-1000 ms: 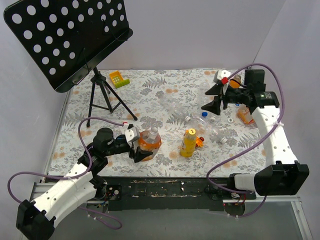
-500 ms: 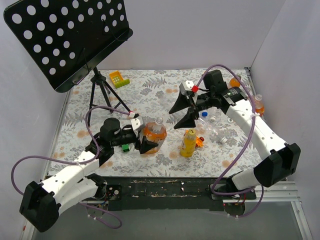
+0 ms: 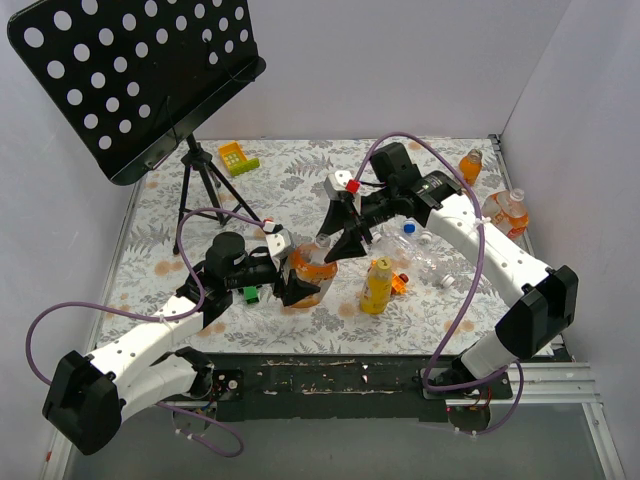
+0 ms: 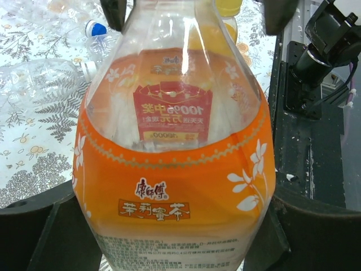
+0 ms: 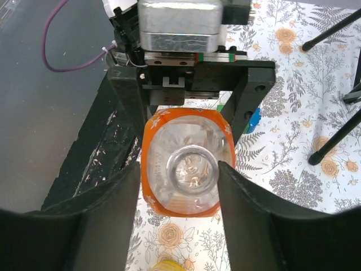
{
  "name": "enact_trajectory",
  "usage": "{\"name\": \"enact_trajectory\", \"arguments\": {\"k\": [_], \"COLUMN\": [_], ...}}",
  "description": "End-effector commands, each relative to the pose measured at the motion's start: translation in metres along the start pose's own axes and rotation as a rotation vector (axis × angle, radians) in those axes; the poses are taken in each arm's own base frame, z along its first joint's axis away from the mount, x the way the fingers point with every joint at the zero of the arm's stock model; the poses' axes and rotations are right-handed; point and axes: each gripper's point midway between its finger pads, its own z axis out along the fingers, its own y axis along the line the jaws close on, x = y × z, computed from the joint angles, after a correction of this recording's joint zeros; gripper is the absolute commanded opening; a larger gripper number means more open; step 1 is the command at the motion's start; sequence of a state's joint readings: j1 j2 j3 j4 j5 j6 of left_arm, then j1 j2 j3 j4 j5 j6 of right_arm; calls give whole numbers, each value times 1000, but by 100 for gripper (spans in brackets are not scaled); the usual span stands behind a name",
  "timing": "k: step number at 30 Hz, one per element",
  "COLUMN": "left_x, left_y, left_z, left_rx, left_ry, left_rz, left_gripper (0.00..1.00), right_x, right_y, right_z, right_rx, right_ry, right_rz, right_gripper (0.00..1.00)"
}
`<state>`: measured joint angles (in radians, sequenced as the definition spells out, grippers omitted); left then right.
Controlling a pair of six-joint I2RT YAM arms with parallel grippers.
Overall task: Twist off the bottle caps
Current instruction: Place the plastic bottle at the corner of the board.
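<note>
Right wrist view shows the right fingers [image 5: 121, 192] spread wide and holding nothing, one on each side of the round top [image 5: 192, 168] of an orange-labelled bottle [image 5: 155, 135]. That top wears no cap and is bare. Below them the left fingers [image 4: 39, 231] are pressed against the bottle's body at the label, holding it roughly upright over the table [image 3: 300, 180]. Just beside the right fingers, on their right, stands a yellow bottle [image 3: 377, 290] with its yellow cap [image 3: 383, 263] on.
</note>
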<state>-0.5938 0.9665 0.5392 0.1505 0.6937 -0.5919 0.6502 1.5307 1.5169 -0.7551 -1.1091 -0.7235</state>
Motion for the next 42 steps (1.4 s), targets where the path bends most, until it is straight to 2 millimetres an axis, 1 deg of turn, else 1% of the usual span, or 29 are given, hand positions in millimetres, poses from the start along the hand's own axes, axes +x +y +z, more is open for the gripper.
{"name": "enact_trajectory", "arguments": {"k": [1, 3, 6, 7, 10, 13, 14, 15, 17, 19, 22, 23, 25, 26, 32, 35, 39, 42], "left_x": [-53, -53, -52, -51, -52, -52, -53, -52, -53, -54, -55, -55, -56, -56, -53, -55, -56, -54], "left_y": [-2, -2, -1, -1, 0, 0, 1, 1, 1, 2, 2, 2, 2, 2, 2, 0, 2, 1], "left_z": [-3, -3, -2, -2, -1, -1, -1, 0, -1, -1, -2, -3, -4, -4, -6, -9, -12, -14], "left_rx": [4, 1, 1, 0, -3, -4, -5, -5, -9, -17, -24, -27, -34, -36, -39, -40, -58, -63], "left_ry": [-146, -148, -144, -142, -144, -145, -145, -143, -146, -149, -157, -159, -162, -164, -148, -150, -144, -134], "left_rz": [115, 116, 113, 111, 109, 104, 102, 97, 94, 89, 85, 85, 81, 83, 78, 87, 104, 109], "left_gripper": [1, 1, 1, 1, 1, 1, 1, 2, 6, 15, 47, 56, 68, 71, 86, 93, 98, 98], "right_x": [-13, -14, -17, -18, -18, -18, -17, -19, -19, -20, -27, -28, -30, -30, -33, -33, -31, -30], "right_y": [0, 1, 4, 4, 6, 9, 9, 11, 12, 13, 14, 12, 10, 9, 5, 1, 0, -2], "right_z": [3, 4, 5, 4, 5, 6, 6, 6, 6, 6, 5, 5, 5, 5, 4, 2, 0, 0], "right_rx": [-6, -15, -22, -21, -29, -44, -48, -56, -62, -71, -71, -67, -59, -61, -51, -31, -26, -15], "right_ry": [-12, -14, -21, -22, -27, -37, -38, -44, -46, -52, -59, -57, -55, -57, -53, -44, -41, -33], "right_rz": [6, 16, 19, 21, 29, 36, 39, 35, 31, 33, 27, 26, 23, 23, 21, 16, 21, 19], "right_gripper": [57, 53, 51, 49, 39, 23, 15, 2, 1, 1, 1, 1, 1, 1, 1, 1, 1, 1]}}
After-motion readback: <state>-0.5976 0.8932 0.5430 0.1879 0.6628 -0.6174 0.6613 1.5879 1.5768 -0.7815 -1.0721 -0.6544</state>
